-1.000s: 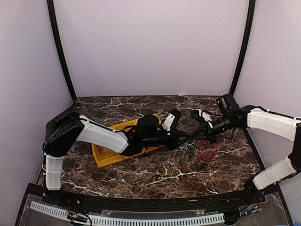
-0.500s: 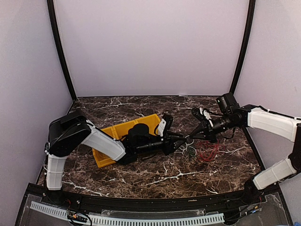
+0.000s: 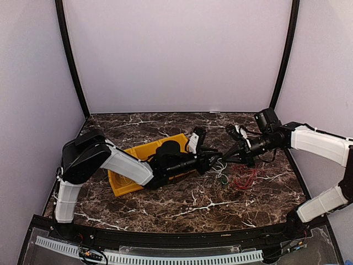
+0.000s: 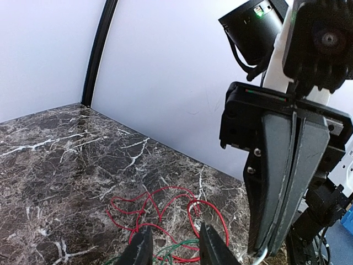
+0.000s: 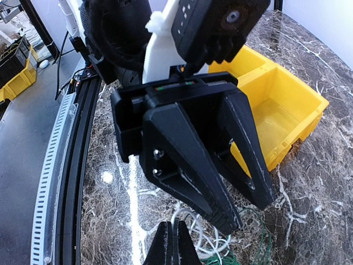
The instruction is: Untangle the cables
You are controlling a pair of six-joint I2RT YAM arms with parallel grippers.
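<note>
Robotics laboratory test cell. Closed in by plain pale panels (image 3: 176, 55) between black corner posts (image 3: 70, 61). Dark marble-pattern counter (image 3: 182, 207), left arm (image 3: 118, 160) and right arm (image 3: 317, 143) bolted at its near edge. Slotted white cable duct (image 3: 165, 258) along the front. Yellow parts bin (image 3: 124, 185) on the counter.

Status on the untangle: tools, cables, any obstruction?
Left tool open, low over the wires. Right tool shut, close opposite. Red cable apart on the table, white cable hanging from the right tool. Yellow bin left of the cables, not blocking.

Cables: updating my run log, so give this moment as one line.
left gripper: open above cables | right gripper: shut, facing it | red cable: loose on table
</note>
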